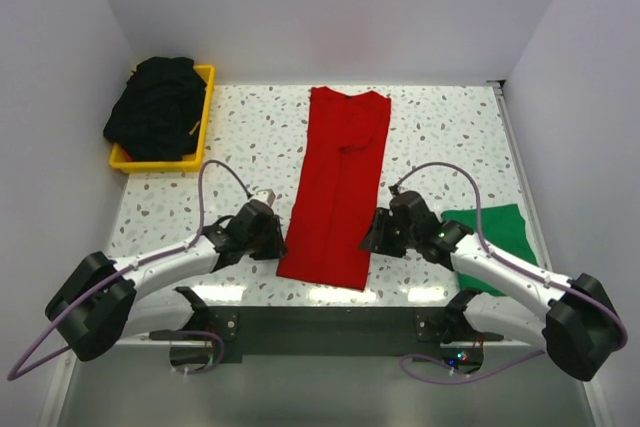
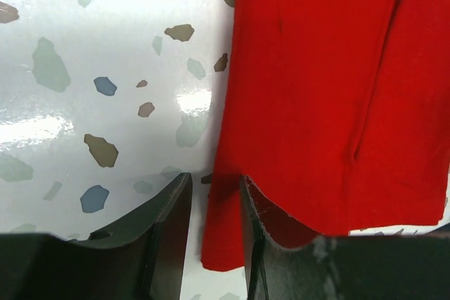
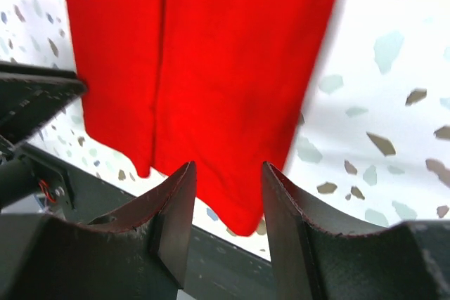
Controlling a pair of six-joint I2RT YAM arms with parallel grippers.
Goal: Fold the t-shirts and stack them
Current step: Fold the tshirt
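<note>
A bright red t-shirt [image 1: 340, 187] lies folded into a long strip down the middle of the table. My left gripper [image 1: 276, 240] is at its near left corner, open, its fingers either side of the red cloth's edge [image 2: 223, 237]. Open too, my right gripper [image 1: 370, 237] is at the near right corner, with the red corner [image 3: 242, 209] showing in the gap between its fingers. Neither pair of jaws is closed on the cloth. A green t-shirt [image 1: 497, 235] lies flat at the right, partly under the right arm. Black t-shirts [image 1: 155, 107] are piled at the far left.
The black pile sits in a yellow bin [image 1: 205, 119] at the far left corner. White walls close in the speckled table [image 1: 450, 137] on three sides. A dark base plate [image 1: 320, 327] runs along the near edge, just in front of the red shirt's hem.
</note>
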